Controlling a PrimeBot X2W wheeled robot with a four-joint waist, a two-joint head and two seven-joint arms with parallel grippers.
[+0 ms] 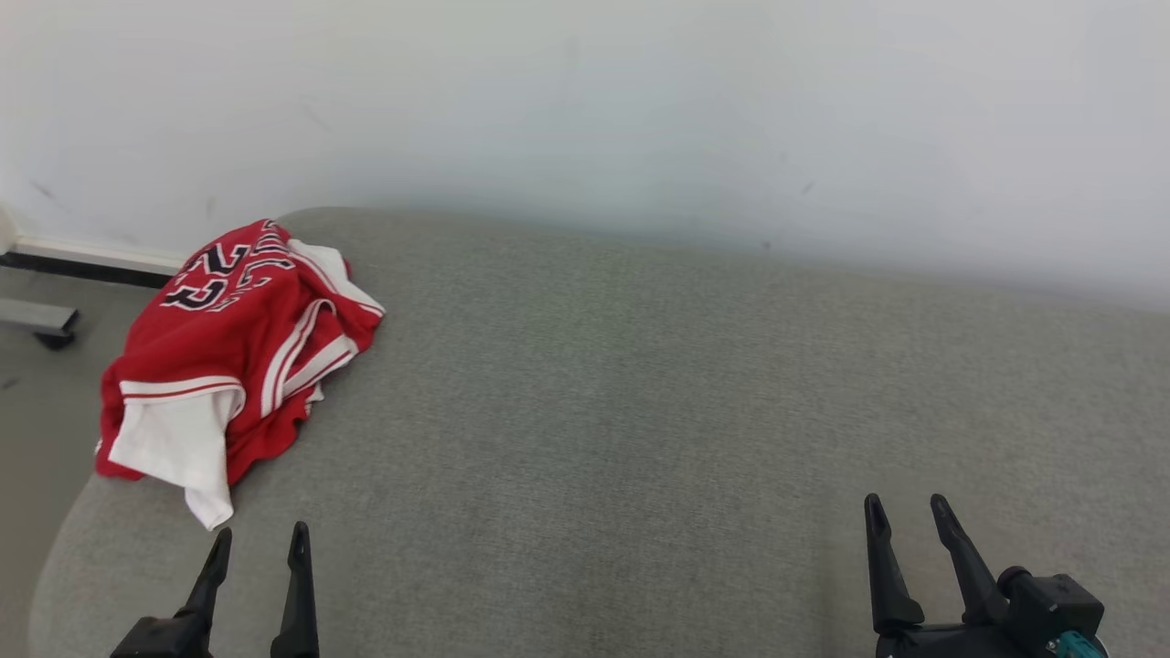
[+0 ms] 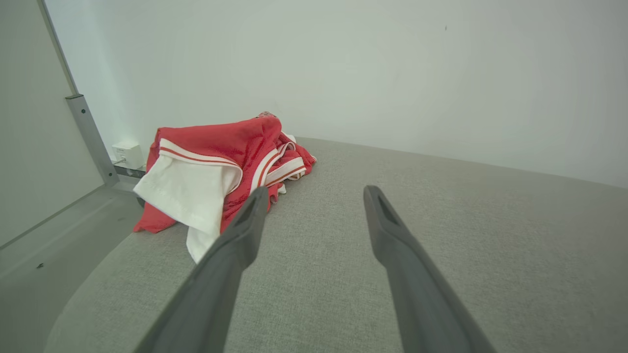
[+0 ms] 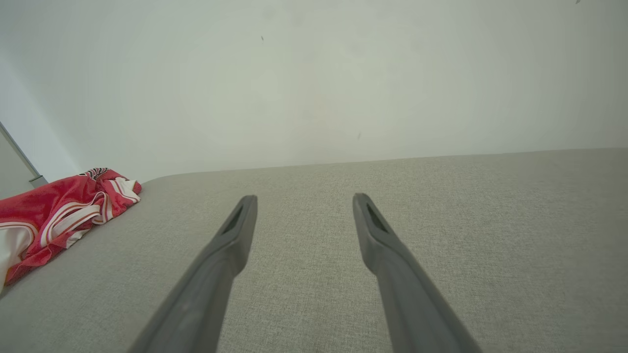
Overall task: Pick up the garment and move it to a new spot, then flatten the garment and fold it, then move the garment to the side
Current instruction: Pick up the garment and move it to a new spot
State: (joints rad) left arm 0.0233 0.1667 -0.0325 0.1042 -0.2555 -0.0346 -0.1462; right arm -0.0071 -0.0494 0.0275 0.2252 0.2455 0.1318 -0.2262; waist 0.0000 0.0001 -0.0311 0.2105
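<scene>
Head view with both wrist views, task not yet begun. A pale wall (image 1: pixel 640 91) backs a grey fabric-covered table (image 1: pixel 640 393) with rounded corners. The garment (image 1: pixel 228 356) is a red jersey with white trim and black numerals. It lies crumpled at the table's far-left corner, and its left margin appears to overhang the edge above the floor (image 1: pixel 37 411).

Its long axis runs roughly along the table's left edge, from near to far. The white panel (image 1: pixel 183 448) points toward the robot, and the numerals (image 1: pixel 219 274) sit at the far end, toward the wall.

The left gripper (image 1: pixel 260 532) hovers just short of the white panel with its fingers spread and nothing between them. The right gripper (image 1: pixel 907 503) is likewise spread and empty, well apart from the garment over bare table.

Likely hazards:
- **Fall to the floor.** A glancing approach from the right could push the overhanging bundle off the edge.
- **Partial lift.** A pinch on the loose white panel alone could lift one layer and drag the rest — the fabric would then unfurl unevenly or snag at the corner.
- **Missed grasp.** How the folds stack cannot be read from these views, so a shallow grasp may catch only trim.
</scene>
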